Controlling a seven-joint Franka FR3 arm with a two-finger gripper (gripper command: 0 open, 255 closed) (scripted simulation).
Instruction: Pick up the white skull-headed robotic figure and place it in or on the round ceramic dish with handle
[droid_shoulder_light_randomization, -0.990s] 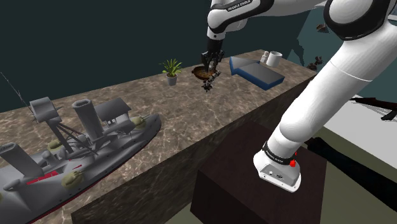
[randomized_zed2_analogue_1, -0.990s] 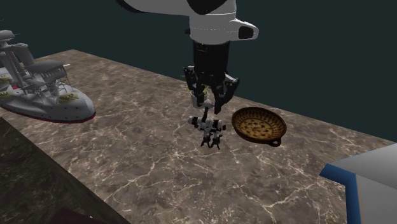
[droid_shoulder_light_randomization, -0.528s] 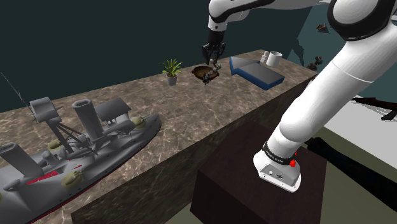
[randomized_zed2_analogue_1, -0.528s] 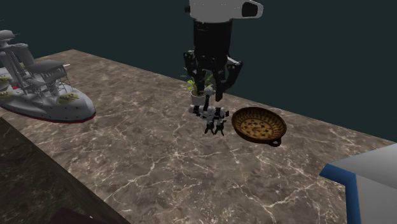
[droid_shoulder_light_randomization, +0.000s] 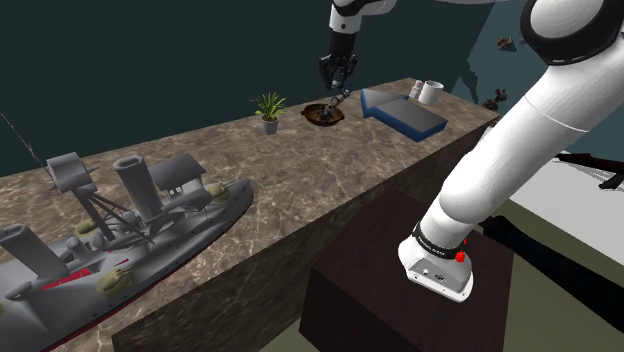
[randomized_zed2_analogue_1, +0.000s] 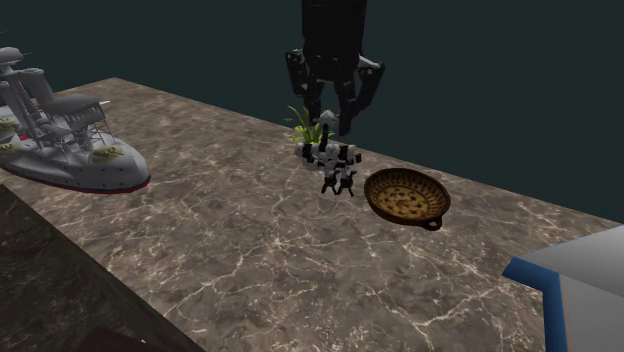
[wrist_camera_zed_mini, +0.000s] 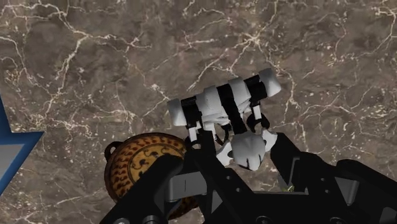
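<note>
Black gripper (randomized_zed2_analogue_1: 328, 120) is clasping the figure (randomized_zed2_analogue_1: 328, 165) by its white skull head, and in the wrist view the fingers (wrist_camera_zed_mini: 305, 175) are pressing on that head from both sides. The figure is hanging under the gripper with its legs down and its black-and-white banded limbs spreading out, and it is floating clear of the marble counter (randomized_zed2_analogue_1: 200, 250). In the second exterior view it is hanging just beside the dish (randomized_zed2_analogue_1: 405, 197), on that view's left, not over the bowl. In the shoulder view the figure (droid_shoulder_light_randomization: 342, 98) is showing a little above the dish (droid_shoulder_light_randomization: 322, 113) and to its right. The dish is sitting flat on the counter, brown and round, with a speckled pattern inside and a small loop handle on its rim. In the wrist view one finger is covering part of the dish (wrist_camera_zed_mini: 149, 159). A potted plant (droid_shoulder_light_randomization: 268, 108) is standing near the dish, a grey warship (droid_shoulder_light_randomization: 120, 220) is lying well apart from it along the counter, and a blue slab (droid_shoulder_light_randomization: 405, 113) is resting beyond the dish with a white mug (droid_shoulder_light_randomization: 430, 92) beside it
</note>
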